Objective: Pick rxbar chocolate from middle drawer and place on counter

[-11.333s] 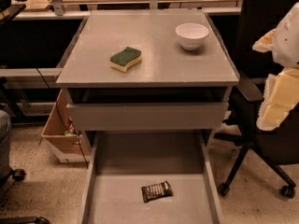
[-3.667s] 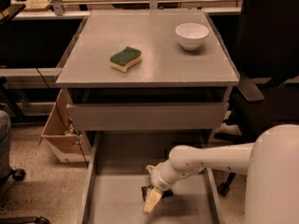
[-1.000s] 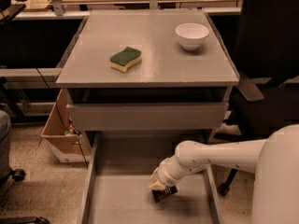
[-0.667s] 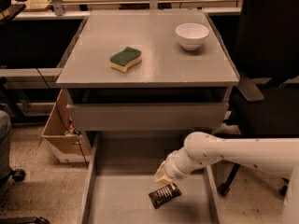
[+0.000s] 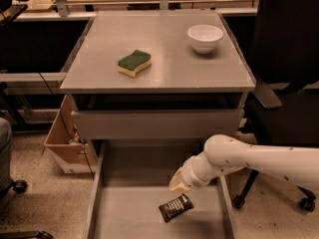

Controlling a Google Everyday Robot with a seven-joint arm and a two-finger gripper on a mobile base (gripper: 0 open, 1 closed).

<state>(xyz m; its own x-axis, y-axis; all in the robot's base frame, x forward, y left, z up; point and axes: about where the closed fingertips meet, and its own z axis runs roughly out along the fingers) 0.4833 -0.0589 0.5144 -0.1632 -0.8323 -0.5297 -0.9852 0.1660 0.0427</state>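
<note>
The rxbar chocolate (image 5: 175, 208), a small dark wrapper with pale lettering, sits tilted over the floor of the open middle drawer (image 5: 124, 213), near the bottom of the view. My gripper (image 5: 178, 183) is at the end of the white arm reaching in from the right. It hangs just above the bar's upper edge. It does not touch or hold the bar. The grey counter (image 5: 164, 68) is above, at the top of the cabinet.
A green-and-yellow sponge (image 5: 134, 62) and a white bowl (image 5: 205, 37) sit on the counter. A shallower drawer (image 5: 154, 124) juts out above the middle drawer. A cardboard box (image 5: 62, 143) stands at the left and a black office chair (image 5: 289, 83) at the right.
The gripper came down onto the bar in the drawer, then rose and drew back a little. The bar now sits more tilted and slightly right of where it first lay.
</note>
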